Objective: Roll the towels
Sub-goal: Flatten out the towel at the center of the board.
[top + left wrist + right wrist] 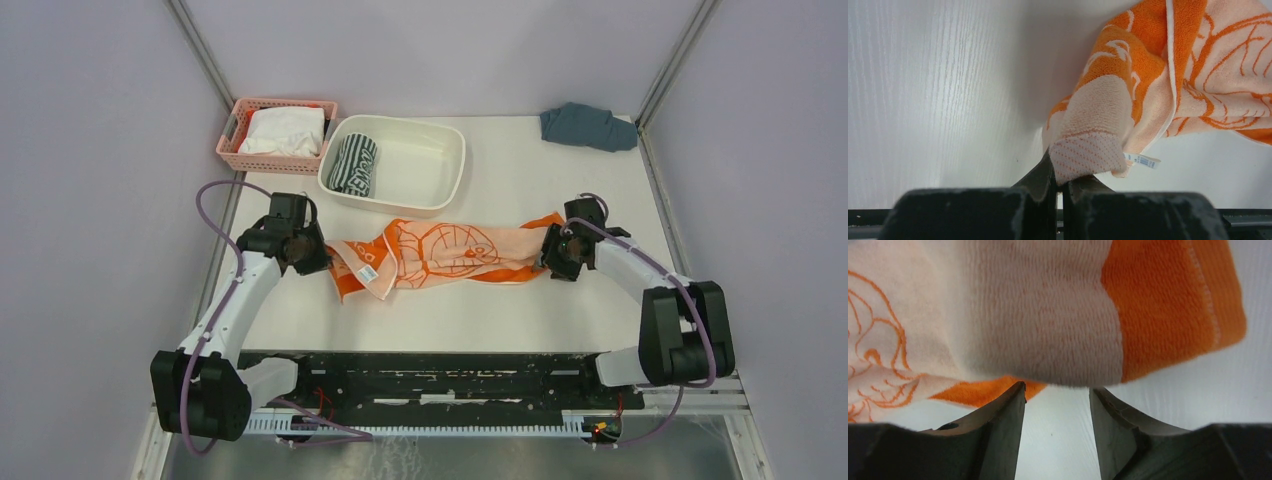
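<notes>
One towel [440, 255] corner in left gripper [1062, 175]

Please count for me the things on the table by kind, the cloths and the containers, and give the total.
Cloths: 4 (orange towel, striped towel, white cloth, blue-grey cloth)
Containers: 2 (pink basket, white tub)
Total: 6

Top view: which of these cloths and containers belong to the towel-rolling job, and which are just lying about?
Job: orange towel, mid-table; striped towel, rolled, in white tub.
Lying about: white cloth in pink basket; blue-grey cloth.
</notes>
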`<move>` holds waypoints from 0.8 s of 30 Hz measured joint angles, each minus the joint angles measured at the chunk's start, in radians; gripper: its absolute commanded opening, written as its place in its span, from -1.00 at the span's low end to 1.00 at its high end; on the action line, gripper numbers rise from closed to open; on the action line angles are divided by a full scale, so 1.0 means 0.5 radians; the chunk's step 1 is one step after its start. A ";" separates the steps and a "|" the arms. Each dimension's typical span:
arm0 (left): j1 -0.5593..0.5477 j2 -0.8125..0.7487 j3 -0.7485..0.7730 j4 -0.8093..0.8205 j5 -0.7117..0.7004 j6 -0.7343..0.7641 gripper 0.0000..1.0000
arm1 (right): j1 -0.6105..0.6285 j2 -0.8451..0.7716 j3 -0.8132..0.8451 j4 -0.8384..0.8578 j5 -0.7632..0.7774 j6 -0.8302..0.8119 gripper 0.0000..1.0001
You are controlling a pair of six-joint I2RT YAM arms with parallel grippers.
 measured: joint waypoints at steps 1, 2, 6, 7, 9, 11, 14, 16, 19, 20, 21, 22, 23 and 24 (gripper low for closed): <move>0.001 0.000 0.000 0.001 -0.003 -0.002 -0.95 | -0.003 0.058 -0.008 0.081 -0.010 0.030 0.16; 0.002 0.000 0.000 0.002 -0.009 -0.002 -0.95 | -0.007 0.104 -0.015 0.144 -0.018 0.055 0.16; 0.002 0.000 0.000 0.007 -0.039 -0.005 -0.95 | -0.015 0.251 -0.019 0.359 -0.064 0.136 0.02; 0.005 0.000 0.000 0.008 -0.043 -0.005 -0.95 | -0.019 0.274 -0.014 0.411 -0.082 0.147 -0.12; 0.011 0.000 0.000 0.014 -0.047 -0.009 -0.95 | -0.023 0.318 -0.006 0.496 -0.101 0.166 -0.52; 0.018 0.000 0.000 0.021 -0.053 -0.013 -0.95 | -0.030 0.363 0.002 0.542 -0.111 0.171 -0.86; 0.043 0.000 0.002 0.019 -0.064 -0.015 -0.94 | -0.044 0.367 0.043 0.436 -0.085 0.122 -1.00; 0.085 0.000 0.014 0.004 -0.077 -0.015 -0.95 | -0.051 0.333 0.146 0.201 -0.011 0.054 -1.00; 0.171 -0.005 0.063 -0.024 -0.093 -0.015 -0.95 | -0.058 0.186 0.438 -0.262 0.180 -0.095 -0.97; 0.195 -0.009 0.079 -0.028 -0.095 -0.015 -0.95 | -0.059 0.130 0.566 -0.397 0.245 -0.144 -0.96; 0.224 -0.016 0.096 -0.034 -0.091 -0.015 -0.95 | -0.059 0.076 0.719 -0.531 0.304 -0.195 -0.93; 0.246 -0.023 0.108 -0.034 -0.079 -0.016 -0.95 | -0.059 0.027 0.878 -0.638 0.352 -0.240 -0.90; 0.261 -0.029 0.112 -0.031 -0.060 -0.018 -0.95 | -0.056 -0.018 1.033 -0.724 0.388 -0.281 -0.87; 0.271 -0.031 0.112 -0.030 -0.027 -0.020 -0.95 | -0.051 -0.045 1.134 -0.777 0.410 -0.308 -0.84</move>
